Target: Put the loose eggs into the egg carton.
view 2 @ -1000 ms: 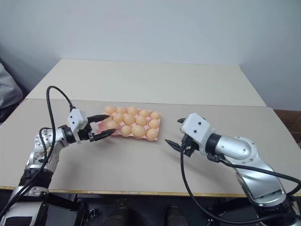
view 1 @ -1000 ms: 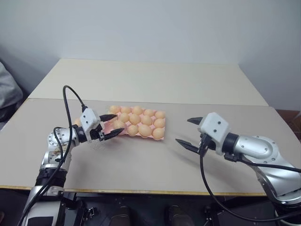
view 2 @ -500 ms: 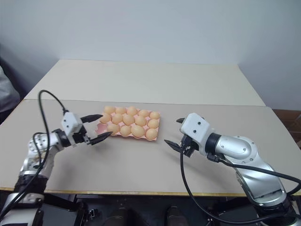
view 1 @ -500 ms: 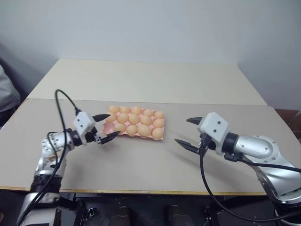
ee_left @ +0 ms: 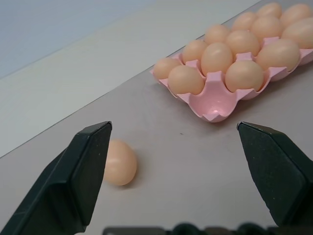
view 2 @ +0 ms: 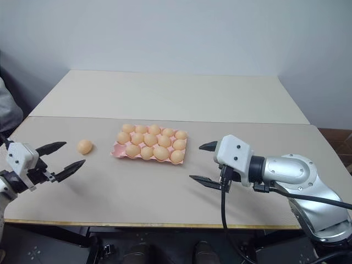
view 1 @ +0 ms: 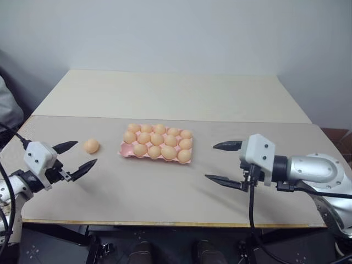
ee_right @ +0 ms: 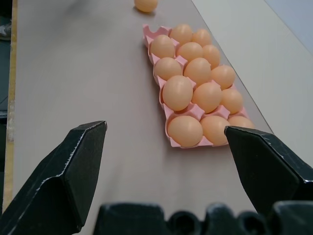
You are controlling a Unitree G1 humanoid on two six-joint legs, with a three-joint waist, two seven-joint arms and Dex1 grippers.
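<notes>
Left gripper [view 1: 72, 156] has backed off from egg carton [view 1: 125, 152], fingers spread, empty. One loose egg [view 1: 91, 146] on counter [view 1: 165, 192]; one corner cup empty. Right gripper [view 1: 223, 163] fingers spread, empty.

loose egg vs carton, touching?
Apart. In the left eye view the loose egg lies on the table left of the egg carton, bare tabletop between them; the left wrist view shows the same gap.

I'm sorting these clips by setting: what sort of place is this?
Probably a lab or test room, not a kitchen: a plain bare table against a blank wall, holding just a pink egg carton and one loose egg.
</notes>
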